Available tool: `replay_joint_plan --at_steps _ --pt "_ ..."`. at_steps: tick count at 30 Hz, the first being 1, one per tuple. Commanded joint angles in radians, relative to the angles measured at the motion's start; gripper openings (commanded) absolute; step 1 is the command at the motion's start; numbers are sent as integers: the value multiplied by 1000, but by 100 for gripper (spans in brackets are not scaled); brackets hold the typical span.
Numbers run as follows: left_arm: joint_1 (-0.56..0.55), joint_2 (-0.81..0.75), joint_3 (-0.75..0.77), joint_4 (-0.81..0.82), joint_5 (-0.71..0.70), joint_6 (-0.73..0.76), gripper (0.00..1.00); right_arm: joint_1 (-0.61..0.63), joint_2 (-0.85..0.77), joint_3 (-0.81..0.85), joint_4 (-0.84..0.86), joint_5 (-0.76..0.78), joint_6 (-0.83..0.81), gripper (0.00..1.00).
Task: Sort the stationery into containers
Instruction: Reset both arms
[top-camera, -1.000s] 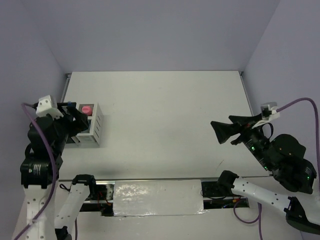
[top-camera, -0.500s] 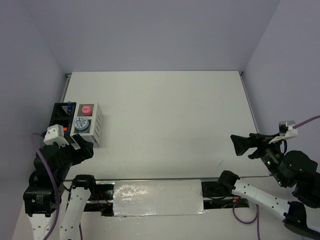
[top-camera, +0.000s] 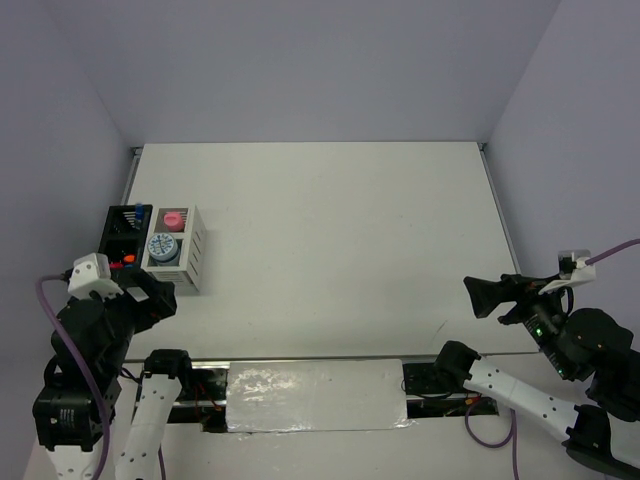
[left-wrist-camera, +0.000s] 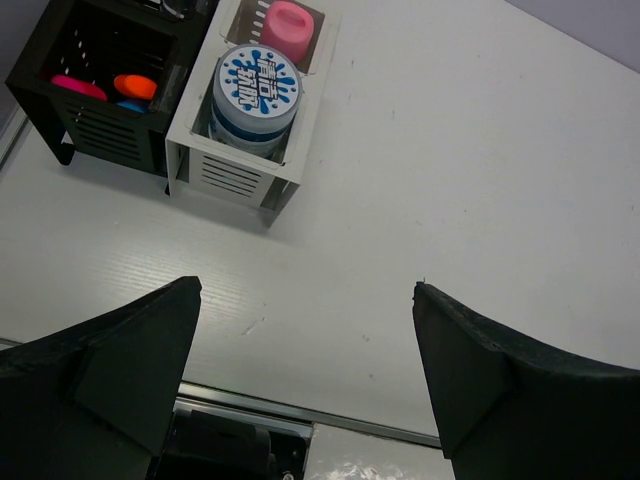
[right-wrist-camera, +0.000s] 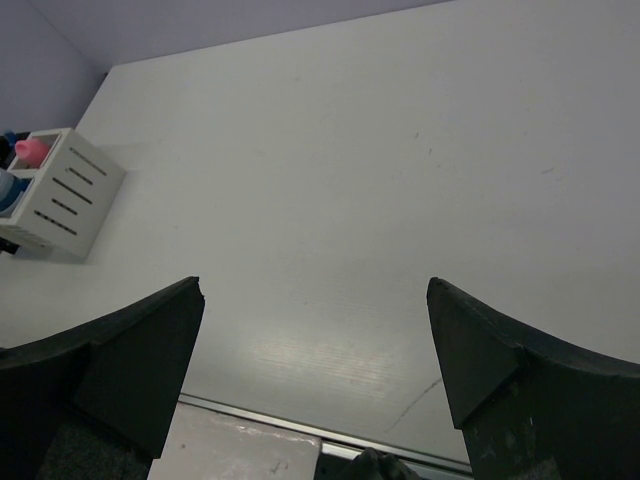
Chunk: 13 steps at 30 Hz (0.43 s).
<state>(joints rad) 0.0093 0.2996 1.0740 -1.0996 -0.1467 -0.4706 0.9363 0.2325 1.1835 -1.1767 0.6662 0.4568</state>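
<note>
The black holder (left-wrist-camera: 100, 60) stood touching the left side of the white box (left-wrist-camera: 235, 175). It held highlighters, with a pink cap (left-wrist-camera: 75, 87) and an orange cap (left-wrist-camera: 138, 87) showing. A blue cap (top-camera: 140, 211) showed at its far end.

In the white box, the tin (left-wrist-camera: 248, 85) filled the near compartment and the pink jar (left-wrist-camera: 290, 22) the far one. Only one tin was visible.

The left gripper (left-wrist-camera: 307, 288) hung just near of the white box, jaws wide and holding nothing. The right gripper (right-wrist-camera: 313, 285) hung well to the right of the white box, also spread wide and empty.

Every item in view sat inside a container, so the sorting looked complete or nearly so. The step in hand appeared to be parking the arms.

To do it well, the left arm should draw away on the near side of the white box without brushing its slotted wall. Both grippers should stay wide and raised above the table (top-camera: 340, 220).
</note>
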Motion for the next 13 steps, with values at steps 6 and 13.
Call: replay_joint_plan --at_steps 6,13 --pt "-2 16 47 18 -5 33 99 6 17 -24 22 -7 22 100" --pt "-2 6 35 29 4 36 99 4 28 -35 32 -11 26 100"
